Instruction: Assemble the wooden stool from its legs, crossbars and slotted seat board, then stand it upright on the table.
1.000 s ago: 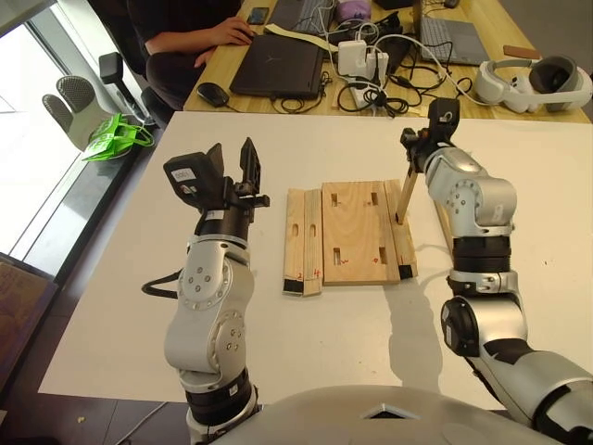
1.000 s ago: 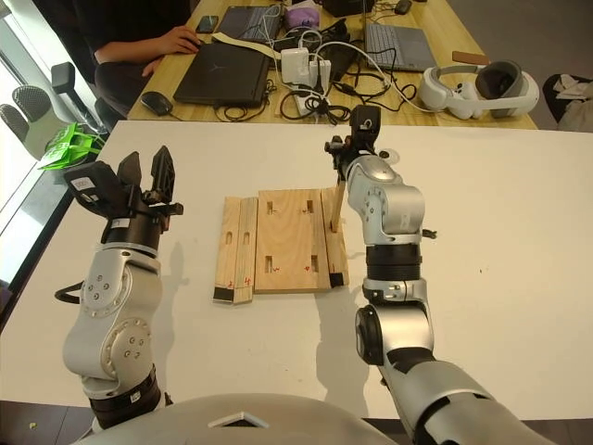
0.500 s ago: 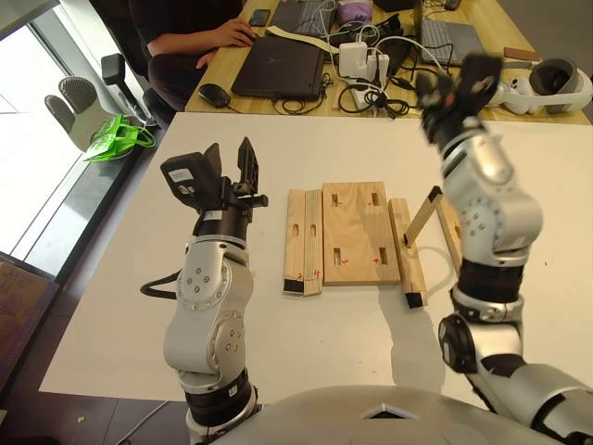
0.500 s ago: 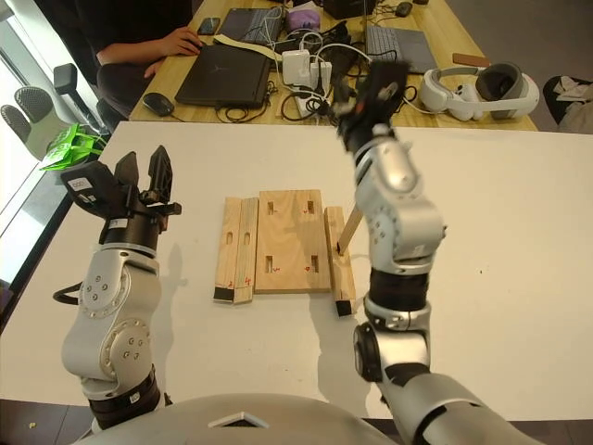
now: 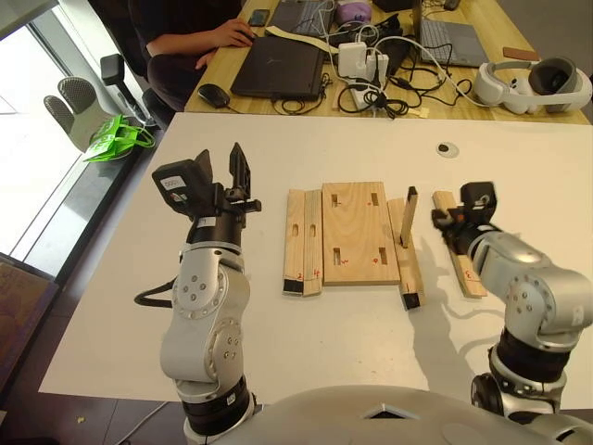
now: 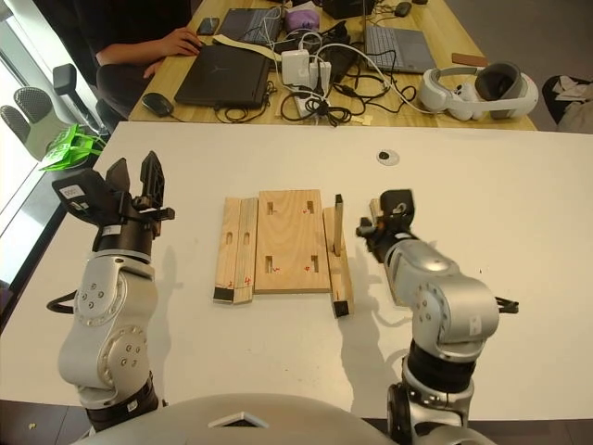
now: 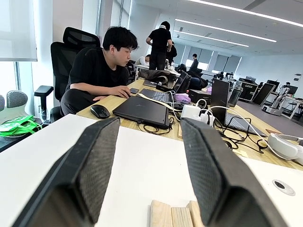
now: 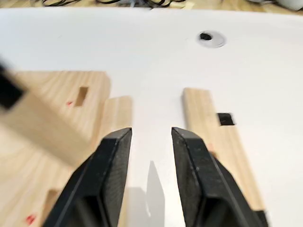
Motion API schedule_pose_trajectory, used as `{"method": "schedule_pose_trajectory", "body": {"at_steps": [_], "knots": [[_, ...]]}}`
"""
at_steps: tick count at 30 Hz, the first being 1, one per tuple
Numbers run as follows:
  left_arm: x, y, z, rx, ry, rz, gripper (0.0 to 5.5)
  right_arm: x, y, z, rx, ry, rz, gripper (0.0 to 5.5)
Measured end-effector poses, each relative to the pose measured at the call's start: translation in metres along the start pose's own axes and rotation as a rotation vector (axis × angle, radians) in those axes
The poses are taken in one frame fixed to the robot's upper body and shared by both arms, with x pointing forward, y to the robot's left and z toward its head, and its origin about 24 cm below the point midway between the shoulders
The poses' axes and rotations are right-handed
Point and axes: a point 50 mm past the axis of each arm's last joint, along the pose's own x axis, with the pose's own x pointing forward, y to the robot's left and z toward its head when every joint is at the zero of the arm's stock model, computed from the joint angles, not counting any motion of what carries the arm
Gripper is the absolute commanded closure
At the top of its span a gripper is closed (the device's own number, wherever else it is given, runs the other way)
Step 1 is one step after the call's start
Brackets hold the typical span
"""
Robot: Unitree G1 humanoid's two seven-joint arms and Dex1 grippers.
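Here, the seat board (image 5: 357, 232) lies flat on the white table (image 5: 306, 343), with its long axis running away from the robot. The right gripper (image 8: 150, 135) hangs low over the table. Its fingers (image 8: 111, 175) are moderately apart and hold nothing, and bare table shows between the fingertips. Just outside one finger lies a leg (image 5: 406, 264), just beside the board and parallel to it, with its black end toward the robot. A crossbar (image 5: 410, 209) stands upright on this leg and points up. Just outside the other finger lies a second leg (image 8: 222, 137), flat and almost parallel to the first. The left gripper (image 5: 220, 171) is raised, with its fingers wide apart and empty and the tips pointing forward. Two slotted pieces (image 5: 303, 241) lie side by side, low and ahead of these fingertips, parallel to the board.
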Motion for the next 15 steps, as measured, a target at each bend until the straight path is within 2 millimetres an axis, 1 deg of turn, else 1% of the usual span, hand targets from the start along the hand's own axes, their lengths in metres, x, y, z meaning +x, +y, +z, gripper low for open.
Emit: {"method": "schedule_pose_trajectory", "body": {"at_steps": [2, 3, 4, 5, 6, 7, 8, 10, 11, 12, 13, 14, 15], "knots": [[0.0, -0.001, 0.0, 0.0, -0.002, -0.003, 3.13, -0.004, 0.034, 0.001, 0.011, -0.001, 0.262, 3.94], [0.0, -0.002, 0.0, -0.001, -0.002, -0.008, 3.13, -0.008, 0.052, 0.007, 0.012, -0.029, 0.403, 3.94], [0.0, -0.002, 0.001, -0.002, -0.003, -0.011, 3.13, -0.011, 0.062, 0.015, 0.002, -0.071, 0.479, 3.94], [0.0, -0.002, 0.001, -0.001, -0.003, -0.011, 3.13, -0.012, 0.065, 0.023, -0.005, -0.104, 0.5, 3.94], [0.001, -0.003, 0.001, -0.002, -0.005, -0.013, 3.13, -0.011, 0.063, 0.037, -0.005, -0.166, 0.48, 3.94], [0.002, -0.003, 0.002, -0.002, -0.008, -0.015, 3.13, -0.009, 0.059, 0.047, 0.0, -0.219, 0.434, 3.94], [0.002, -0.003, 0.002, -0.002, -0.009, -0.017, 3.13, -0.004, 0.05, 0.061, 0.007, -0.286, 0.349, 3.94], [0.002, -0.003, 0.001, -0.001, -0.006, -0.02, 3.13, 0.002, 0.021, 0.089, 0.025, -0.434, 0.137, 3.94], [0.002, -0.003, 0.001, 0.001, -0.005, -0.021, 3.13, 0.002, 0.008, 0.1, 0.024, -0.499, 0.048, 3.94], [0.003, -0.004, 0.0, 0.003, -0.003, -0.025, 3.13, 0.001, -0.009, 0.113, 0.008, -0.576, -0.084, 3.94], [0.003, -0.004, 0.0, 0.006, -0.002, -0.024, 3.13, 0.0, -0.02, 0.119, -0.011, -0.613, -0.173, 3.94], [0.003, -0.004, -0.001, 0.009, 0.001, -0.024, 3.13, 0.001, -0.032, 0.118, -0.024, -0.598, -0.259, 3.94], [0.003, -0.005, -0.001, 0.008, 0.001, -0.026, 3.13, 0.005, -0.038, 0.111, -0.021, -0.556, -0.296, 3.94]]}}
